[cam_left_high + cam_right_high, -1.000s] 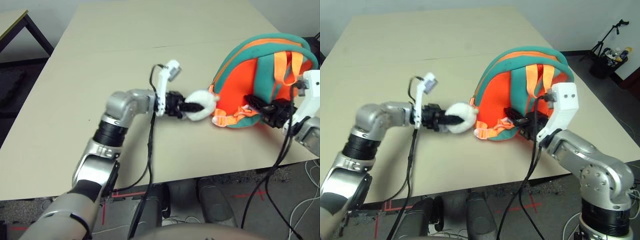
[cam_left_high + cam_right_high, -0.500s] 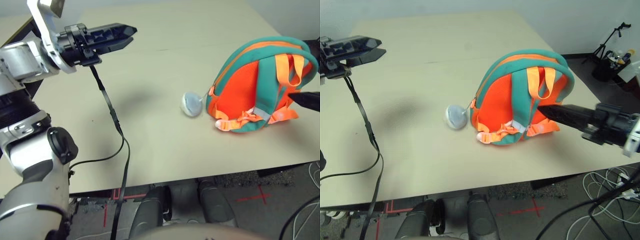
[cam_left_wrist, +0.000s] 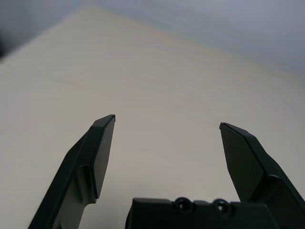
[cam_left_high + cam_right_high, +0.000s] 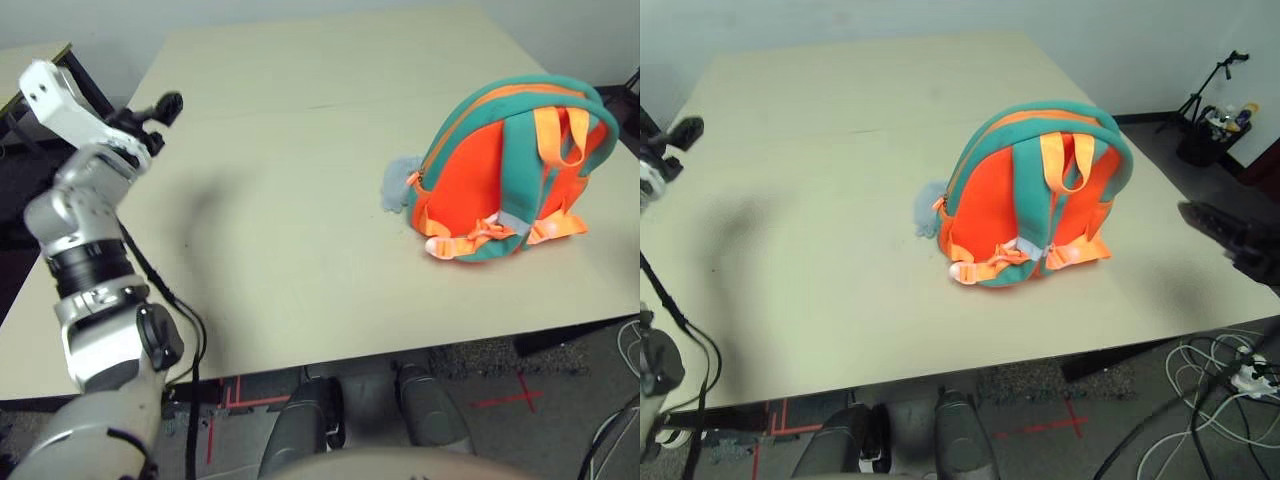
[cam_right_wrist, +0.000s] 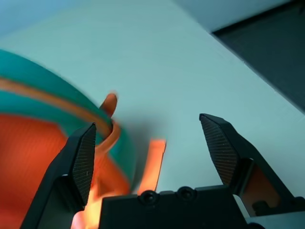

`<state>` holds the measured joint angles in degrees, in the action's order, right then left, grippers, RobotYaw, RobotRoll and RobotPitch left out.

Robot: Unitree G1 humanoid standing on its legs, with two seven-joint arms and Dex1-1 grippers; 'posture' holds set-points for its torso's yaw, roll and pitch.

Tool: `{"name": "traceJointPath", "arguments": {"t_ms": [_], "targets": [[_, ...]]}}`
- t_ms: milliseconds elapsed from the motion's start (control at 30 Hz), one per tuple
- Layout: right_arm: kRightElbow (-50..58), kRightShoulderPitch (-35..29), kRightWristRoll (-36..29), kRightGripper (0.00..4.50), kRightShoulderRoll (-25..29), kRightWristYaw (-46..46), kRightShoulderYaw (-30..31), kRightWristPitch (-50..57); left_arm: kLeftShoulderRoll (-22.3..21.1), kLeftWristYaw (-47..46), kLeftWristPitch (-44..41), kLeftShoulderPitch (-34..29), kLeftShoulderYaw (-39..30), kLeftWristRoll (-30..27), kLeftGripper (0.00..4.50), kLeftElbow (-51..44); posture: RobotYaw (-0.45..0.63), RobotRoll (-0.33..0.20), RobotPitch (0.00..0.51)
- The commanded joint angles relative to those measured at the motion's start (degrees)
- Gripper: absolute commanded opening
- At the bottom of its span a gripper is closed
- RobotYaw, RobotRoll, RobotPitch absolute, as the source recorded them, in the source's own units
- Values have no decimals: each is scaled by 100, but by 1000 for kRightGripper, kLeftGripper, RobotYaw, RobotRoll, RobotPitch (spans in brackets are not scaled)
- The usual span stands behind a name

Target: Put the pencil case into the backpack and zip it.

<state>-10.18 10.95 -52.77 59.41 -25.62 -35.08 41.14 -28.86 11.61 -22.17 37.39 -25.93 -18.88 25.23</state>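
Observation:
The orange backpack (image 4: 505, 175) with teal trim stands upright on the right part of the beige table (image 4: 290, 230), its straps and buckles facing me. A grey plush figure (image 4: 395, 186) hangs at its left side. The pencil case is out of view. My left gripper (image 3: 167, 121) is open and holds nothing. It is raised over the table's far left edge (image 4: 158, 110), well away from the backpack. My right gripper (image 5: 147, 124) is also open and holds nothing. It hovers off the table's right side (image 4: 1205, 220), with the backpack's (image 5: 33, 129) straps just beyond its fingers.
The table's front edge (image 4: 970, 365) is close to me, with cables on the floor below at the right (image 4: 1220, 365). A tripod stand (image 4: 1215, 75) is at the back right. Another table's corner (image 4: 35, 55) shows at the far left.
My left gripper let go of the plush figure, opened and swung up to the far left. My right gripper opened and drew back to the right, off the backpack. The plush now hangs against the backpack.

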Motion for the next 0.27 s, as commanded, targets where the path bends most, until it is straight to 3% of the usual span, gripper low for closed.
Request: {"name": "traceJointPath", "arguments": {"t_ms": [33,267], "targets": [[-630,321,718,4451,-320,-365,518,-575,302,-289,618,-410,198,350,4500,227,-172,0,108],[-1517,975,1656,4451,-864,-740,933,-1576,506,-732,1211,-926,221,593,4500,237,-136,0,95]]}}
